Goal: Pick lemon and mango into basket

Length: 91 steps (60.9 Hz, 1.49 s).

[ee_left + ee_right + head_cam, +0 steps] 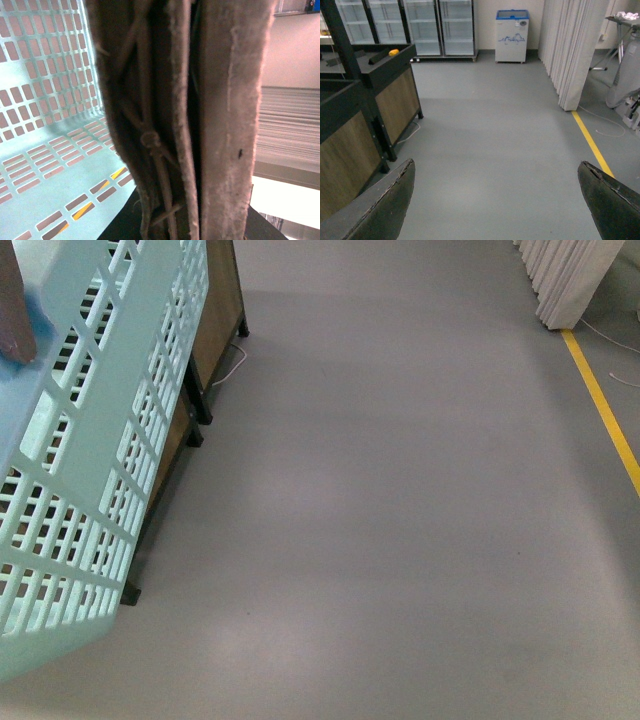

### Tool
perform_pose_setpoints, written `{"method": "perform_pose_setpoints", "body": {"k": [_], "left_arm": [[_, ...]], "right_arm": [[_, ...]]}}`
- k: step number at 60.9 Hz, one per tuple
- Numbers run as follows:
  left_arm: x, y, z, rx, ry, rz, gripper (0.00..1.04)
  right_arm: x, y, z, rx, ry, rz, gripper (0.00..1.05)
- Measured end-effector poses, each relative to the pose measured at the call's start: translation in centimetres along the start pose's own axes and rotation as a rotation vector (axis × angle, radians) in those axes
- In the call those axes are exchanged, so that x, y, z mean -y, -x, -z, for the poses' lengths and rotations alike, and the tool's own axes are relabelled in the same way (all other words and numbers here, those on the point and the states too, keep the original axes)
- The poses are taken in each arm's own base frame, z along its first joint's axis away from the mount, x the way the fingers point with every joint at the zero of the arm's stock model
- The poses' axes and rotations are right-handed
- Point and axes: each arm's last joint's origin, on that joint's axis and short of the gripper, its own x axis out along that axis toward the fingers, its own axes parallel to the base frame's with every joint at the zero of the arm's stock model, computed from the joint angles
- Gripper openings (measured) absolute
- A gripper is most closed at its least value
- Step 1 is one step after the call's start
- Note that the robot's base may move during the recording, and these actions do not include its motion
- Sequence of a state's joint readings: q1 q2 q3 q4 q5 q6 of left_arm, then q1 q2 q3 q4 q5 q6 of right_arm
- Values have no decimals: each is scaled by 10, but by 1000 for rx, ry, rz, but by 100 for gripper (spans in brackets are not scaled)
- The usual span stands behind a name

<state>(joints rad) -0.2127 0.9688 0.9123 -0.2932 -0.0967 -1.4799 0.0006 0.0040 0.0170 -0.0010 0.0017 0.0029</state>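
The light teal slotted basket hangs tilted at the left edge of the front view, lifted off the floor. Its brown handle fills the left wrist view, and my left gripper is shut on it. The stretch of basket floor that shows holds no fruit. My right gripper is open over bare grey floor, with nothing between its dark fingers. The lemon and the mango are out of view. A small yellow thing lies on a far stand, too small to name.
Black-framed stands with wooden panels run along the left, right behind the basket. Grey floor stretches ahead. A yellow floor line and a white folding partition lie on the right. Glass fridges and a small freezer stand at the back.
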Motion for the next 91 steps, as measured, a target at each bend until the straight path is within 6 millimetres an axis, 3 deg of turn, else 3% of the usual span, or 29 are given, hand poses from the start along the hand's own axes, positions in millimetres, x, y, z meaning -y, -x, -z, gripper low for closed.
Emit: {"method": "perform_pose_setpoints", "body": {"k": [91], "left_arm": [[0,0,0,-4,-2,0,18]], "right_arm": [[0,0,0,1,0,-1,96]]}}
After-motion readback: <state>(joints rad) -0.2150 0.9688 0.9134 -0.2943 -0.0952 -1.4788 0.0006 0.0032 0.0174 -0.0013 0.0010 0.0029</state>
